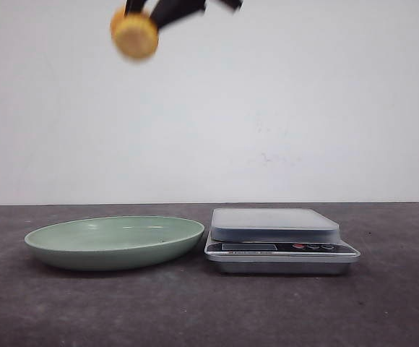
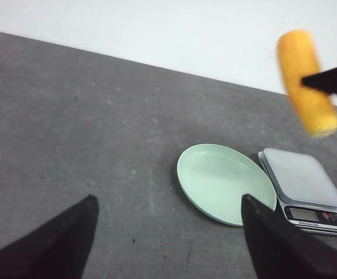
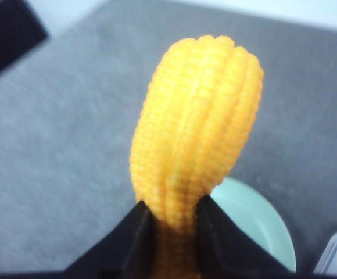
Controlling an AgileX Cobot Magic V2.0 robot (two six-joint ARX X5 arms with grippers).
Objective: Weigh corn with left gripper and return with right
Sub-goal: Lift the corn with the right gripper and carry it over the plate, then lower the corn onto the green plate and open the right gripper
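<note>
The right gripper (image 3: 174, 224) clamps the corn (image 3: 194, 128) high above the green plate (image 1: 65, 242) — the left gripper (image 2: 168, 232) gapes wide, holding nothing.

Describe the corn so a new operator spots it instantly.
Start at the dark table with the green plate and scale side by side. Look high above the plate: the corn hangs in the right gripper. It is the only yellow, kerneled thing here.

Lab-style test bench: bare white wall (image 1: 282, 108), plain dark grey surface (image 1: 195, 311), only a digital scale (image 1: 278, 242) and green plate (image 1: 115, 242).
</note>
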